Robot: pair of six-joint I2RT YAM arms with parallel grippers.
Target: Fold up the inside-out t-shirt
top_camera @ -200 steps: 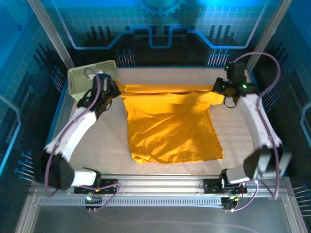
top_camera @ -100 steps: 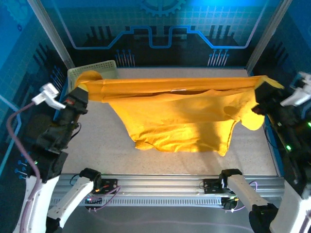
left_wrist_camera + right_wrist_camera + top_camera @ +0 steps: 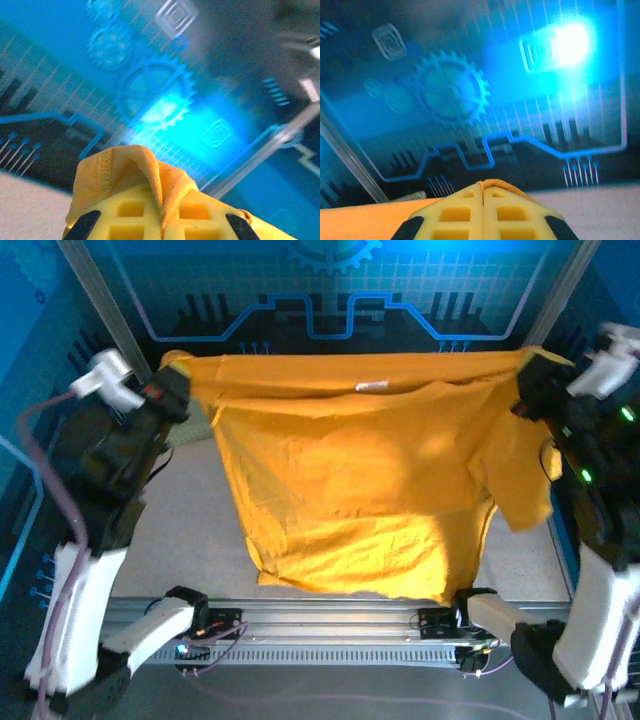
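Observation:
The mustard-yellow inside-out t-shirt (image 3: 360, 470) hangs spread in the air above the table, stretched between both arms, a white label showing at its neck. My left gripper (image 3: 172, 380) is shut on its top left corner; in the left wrist view a hemmed fold of the t-shirt (image 3: 130, 167) bulges from between the closed yellow fingers (image 3: 125, 215). My right gripper (image 3: 528, 368) is shut on the top right corner, and a thin edge of t-shirt (image 3: 502, 184) peeks over its closed fingers (image 3: 510, 212). One sleeve dangles at the right. The lower hem hangs over the table's near rail.
The beige table surface (image 3: 190, 530) shows left of the hanging cloth, with the metal rail (image 3: 330, 625) and arm bases along the near edge. Blue patterned walls and metal corner posts (image 3: 105, 310) enclose the cell.
Both arms have lifted the t-shirt from lying partly on the table, its top edge already held up, to hanging high, and drawn it toward the near edge. The basket is now mostly hidden behind the left arm and cloth.

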